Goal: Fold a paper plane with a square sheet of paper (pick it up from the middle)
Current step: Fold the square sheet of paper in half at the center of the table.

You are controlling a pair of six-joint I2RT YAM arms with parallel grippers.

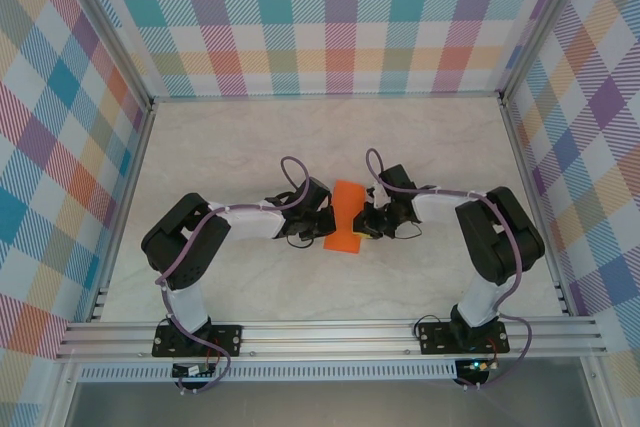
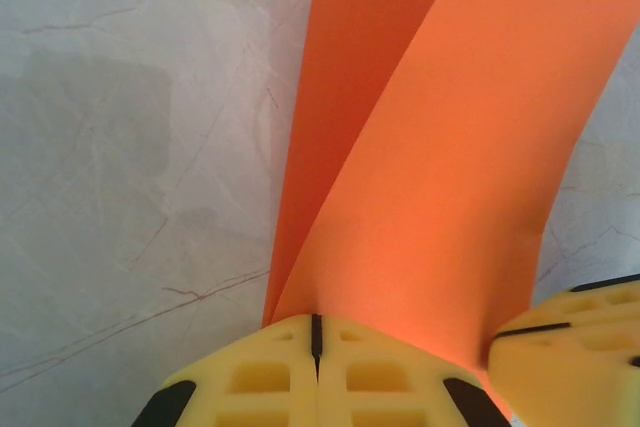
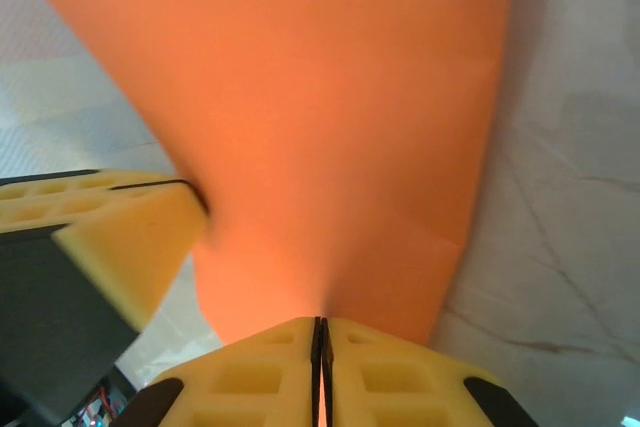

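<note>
**Square sheet of paper pinched from both sides, mid-counter**

The left end effector is fully shut. In its wrist view the yellow pads meet in a thin seam with the orange sheet coming straight out of it, so it has the paper's left edge. The right end effector is nearly closed on the opposite edge, with a slight gap between its pads and paper fanning out from the seam.

The sheet sits between the two arms at the centre of the counter, narrow at the waist where they grip and flared at the near end. The left wrist view shows it bent into two overlapping layers.

The sheet is already folded over, and the left arm probably holds it while the right slides along the fold to crease it. No sharp crease shows yet, so folding looks early. I can't tell whether the near edge touches the counter.
</note>
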